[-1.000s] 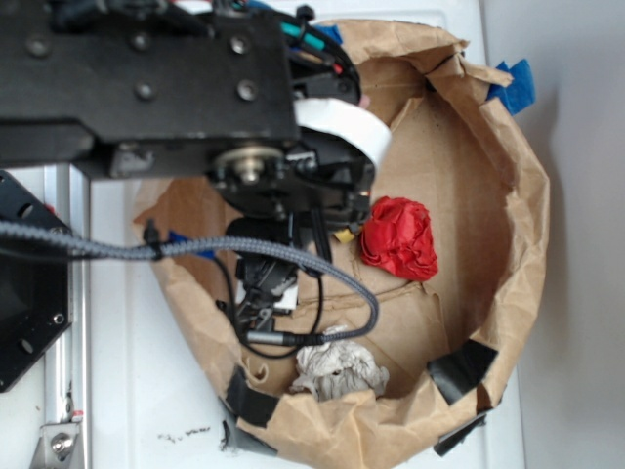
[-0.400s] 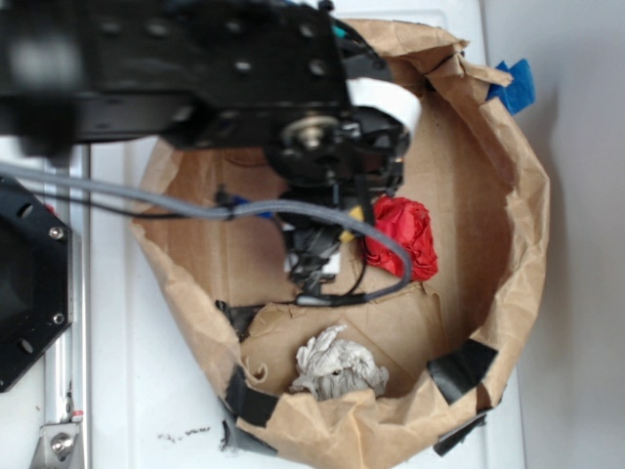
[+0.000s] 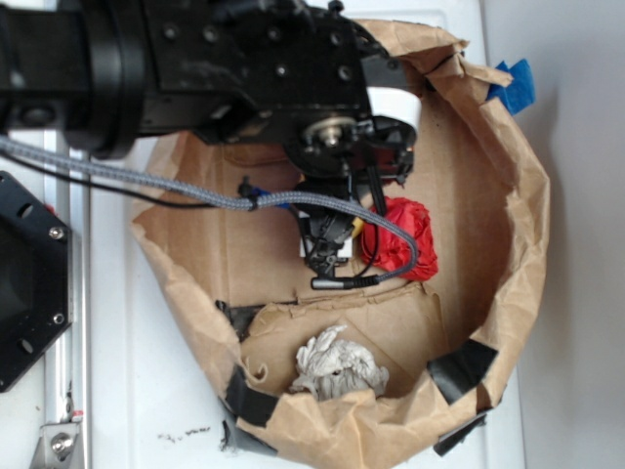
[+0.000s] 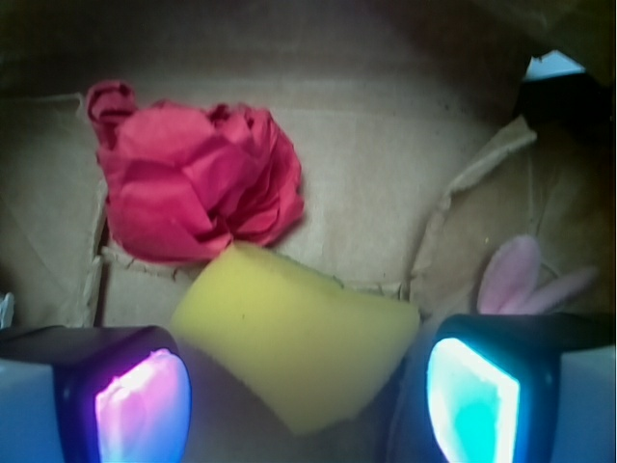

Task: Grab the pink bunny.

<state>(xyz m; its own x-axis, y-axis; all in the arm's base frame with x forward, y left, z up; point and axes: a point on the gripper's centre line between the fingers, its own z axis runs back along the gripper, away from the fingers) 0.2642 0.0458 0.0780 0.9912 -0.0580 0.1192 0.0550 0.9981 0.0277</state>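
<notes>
- Brown paper forms a walled pen [image 3: 508, 195] on the white counter [image 3: 146, 391]; black tape patches hold its near rim.
- The end effector [image 4: 304, 395] hangs low inside the pen, pads spread wide; the left pad [image 4: 140, 405] glows magenta, the right pad [image 4: 472, 395] cyan. Nothing is held between them.
- In the wrist view a yellow sponge [image 4: 299, 347] sits squarely in the gap between the pads, closest of all items.
- A red cloth [image 4: 188, 188] lies just beyond the sponge, to the left, touching or nearly touching it.
- The bunny [image 4: 525, 280] shows only as two pink ears behind the right pad; its body is hidden there. In the exterior view it lies as a pale fluffy heap [image 3: 337, 363] against the near wall, well apart from the end effector.
- Judgement: the end effector is lined up on the wrong item. Closing here would pinch the sponge, not the bunny.
- Judgement: the move toward the bunny risks shoving the sponge along, or snagging the grey cable [image 3: 195, 195] that loops beside the wrist.
- Judgement: the bunny sits close to the paper wall and a raised torn flap [image 4: 472, 183]; a pad could catch paper, or pinch fur alone and slip.
</notes>
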